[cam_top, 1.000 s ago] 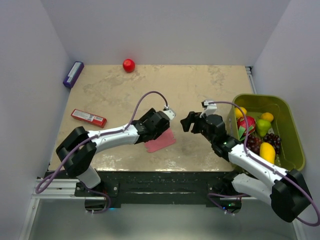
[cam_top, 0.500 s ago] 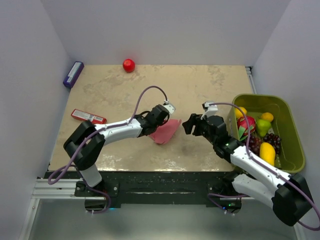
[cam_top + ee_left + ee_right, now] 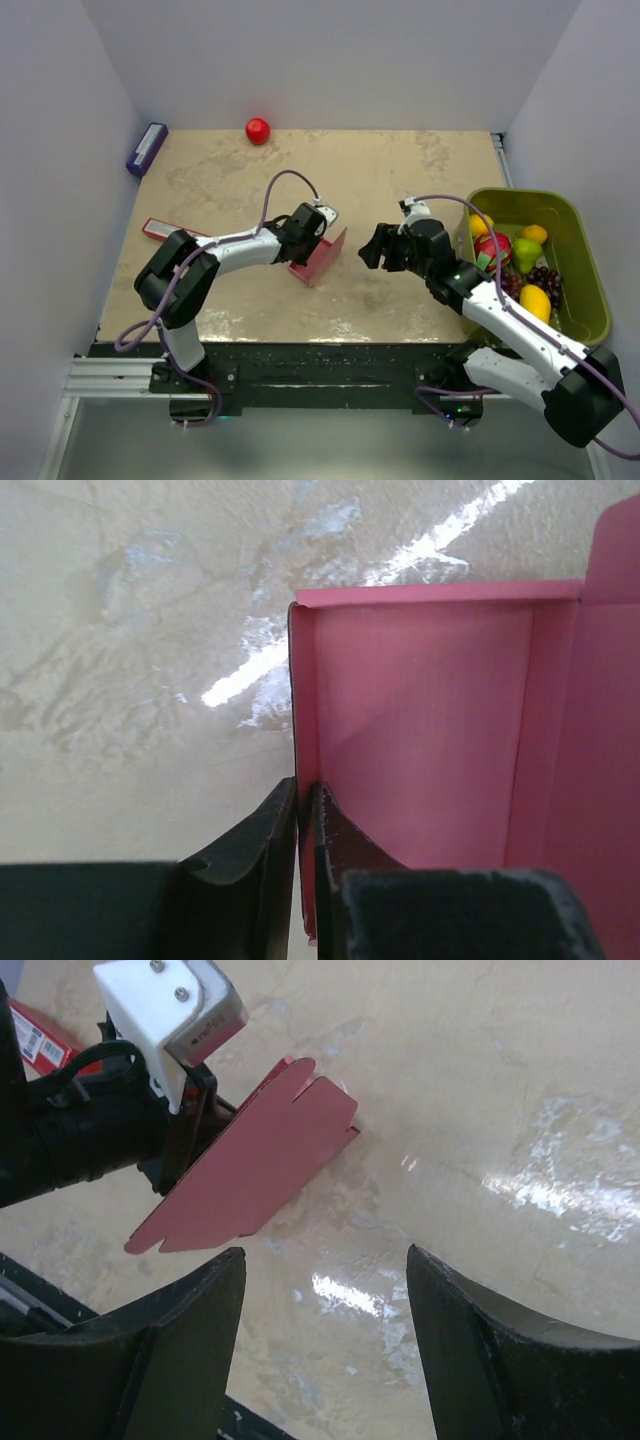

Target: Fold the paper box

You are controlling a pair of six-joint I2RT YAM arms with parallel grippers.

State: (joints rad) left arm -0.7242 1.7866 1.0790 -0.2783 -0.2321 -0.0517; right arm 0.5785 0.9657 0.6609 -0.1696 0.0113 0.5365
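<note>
Your pink paper box point(image 3: 318, 258) is sitting on the table point(image 3: 400, 170), its lid standing up. It is an open tray with several side walls folded up and tabs along the lid's free edge. Your left gripper point(image 3: 300, 798) has it, the jaws pinched almost together on the thin side wall. Your right gripper point(image 3: 372, 247) hangs just right of the box without touching it, jaws spread wide with nothing between them. Well right of the box sits a green bin point(image 3: 590, 300) of toy fruit. Left of the box lies a red packet point(image 3: 158, 229), partly hidden by the left arm. Far behind the box sits a red ball point(image 3: 258, 130), and to its back left a purple carton point(image 3: 146, 148).
</note>
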